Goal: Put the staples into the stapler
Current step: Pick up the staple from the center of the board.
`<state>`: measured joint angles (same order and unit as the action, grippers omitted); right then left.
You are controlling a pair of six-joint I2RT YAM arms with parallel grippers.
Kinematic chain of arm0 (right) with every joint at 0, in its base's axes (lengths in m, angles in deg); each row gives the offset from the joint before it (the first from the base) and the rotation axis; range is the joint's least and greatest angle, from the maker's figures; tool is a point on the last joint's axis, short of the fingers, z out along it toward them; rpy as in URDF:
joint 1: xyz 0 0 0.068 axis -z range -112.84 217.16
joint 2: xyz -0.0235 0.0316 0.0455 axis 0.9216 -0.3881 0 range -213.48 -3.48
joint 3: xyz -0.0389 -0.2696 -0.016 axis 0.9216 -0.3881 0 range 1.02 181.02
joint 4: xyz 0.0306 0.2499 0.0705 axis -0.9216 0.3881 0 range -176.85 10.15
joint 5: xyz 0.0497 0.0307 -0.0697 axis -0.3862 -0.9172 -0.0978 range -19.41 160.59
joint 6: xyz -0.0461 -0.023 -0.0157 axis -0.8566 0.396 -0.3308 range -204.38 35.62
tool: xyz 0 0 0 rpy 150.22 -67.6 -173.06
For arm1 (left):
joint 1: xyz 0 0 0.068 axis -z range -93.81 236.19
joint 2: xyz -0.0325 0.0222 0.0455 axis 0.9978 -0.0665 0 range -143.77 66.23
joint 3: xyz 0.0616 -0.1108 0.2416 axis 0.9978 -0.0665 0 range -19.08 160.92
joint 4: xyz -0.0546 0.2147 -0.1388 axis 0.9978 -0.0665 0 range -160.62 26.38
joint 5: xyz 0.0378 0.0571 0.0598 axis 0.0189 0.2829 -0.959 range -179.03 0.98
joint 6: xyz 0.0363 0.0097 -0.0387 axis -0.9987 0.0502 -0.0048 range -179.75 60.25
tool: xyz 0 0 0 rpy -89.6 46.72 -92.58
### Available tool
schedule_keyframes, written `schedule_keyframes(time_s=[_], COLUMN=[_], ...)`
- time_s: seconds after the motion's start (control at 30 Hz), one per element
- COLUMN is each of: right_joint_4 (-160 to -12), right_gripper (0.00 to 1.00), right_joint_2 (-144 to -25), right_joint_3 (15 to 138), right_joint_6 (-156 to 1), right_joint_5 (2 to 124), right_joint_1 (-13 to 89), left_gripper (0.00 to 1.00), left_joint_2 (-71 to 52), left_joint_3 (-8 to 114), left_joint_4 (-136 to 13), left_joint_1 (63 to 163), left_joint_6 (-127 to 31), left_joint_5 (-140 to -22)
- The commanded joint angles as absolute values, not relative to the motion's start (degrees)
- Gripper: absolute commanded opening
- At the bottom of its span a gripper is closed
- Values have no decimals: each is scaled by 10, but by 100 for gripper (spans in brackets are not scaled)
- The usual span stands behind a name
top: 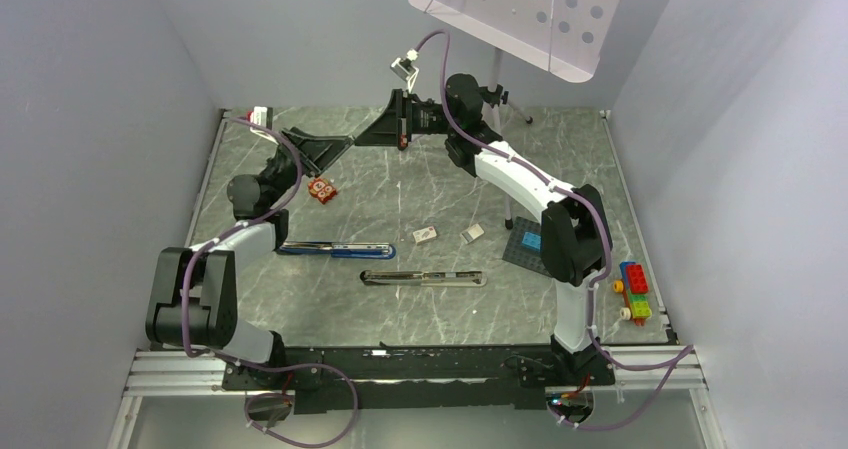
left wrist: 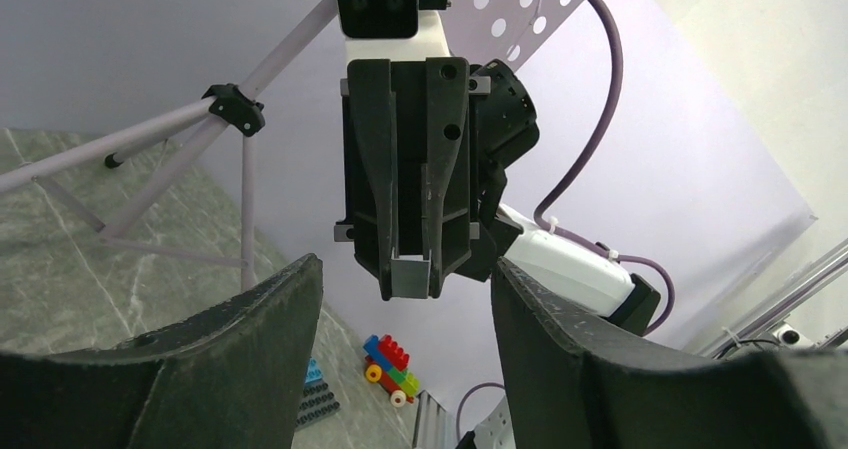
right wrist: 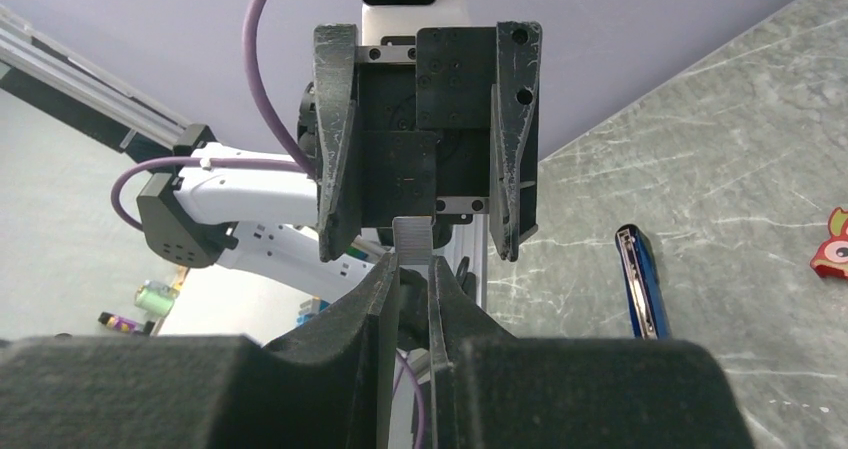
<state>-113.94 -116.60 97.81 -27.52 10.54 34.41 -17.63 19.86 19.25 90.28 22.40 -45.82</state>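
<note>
- The right gripper (right wrist: pixel 413 272) has its fingers nearly together, pinching the staples (right wrist: pixel 413 239); the small grey strip stands out past the fingertips, and both are in the air above the far part of the table (top: pixel 560 159), nothing resting on the marble
- The left gripper (left wrist: pixel 405 267) faces it nose to nose; its jaws stand apart, one pad (left wrist: pixel 270 319) on each side of the strip, gripping nothing; no contact with the staples shows
- From the left wrist the strip sits dead ahead at 12 o'clock and shows its U-shaped end; so I judge that its long axis runs along the line joining the two grippers, which suits a hand-over by closing across its width
- Seen from above, the meeting point lies at about 11 o'clock from the table's middle; the blue stapler (top: pixel 335 250) lies opened flat at roughly 6 o'clock from it, the black stapler (top: pixel 423 278) at about 5 o'clock, both well apart from the grippers; the left arm looks nearer the blue one
- Two small boxes (top: pixel 426 234) lie near the staplers; a red toy (top: pixel 321 190) at 7 o'clock; the toy bricks (top: pixel 632 289) far out at 4 o'clock
- No brand, label or writing can be read
</note>
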Motion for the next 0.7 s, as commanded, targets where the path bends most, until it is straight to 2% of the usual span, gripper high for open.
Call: schedule_keyframes(time_s=[0.0,0.67], right_joint_4=[-1168,-1172], right_gripper=[16,16], right_joint_2=[-1136,-1133], right_joint_3=[978,973], right_joint_6=[-270,-265], right_joint_5=[97,98], right_joint_1=[343,343], left_gripper=[66,43], left_joint_2=[-158,-168], left_joint_3=[208,215], left_joint_4=[212,220], left_joint_1=[905,908], left_joint_6=[211,225], left_joint_5=[-478,-470])
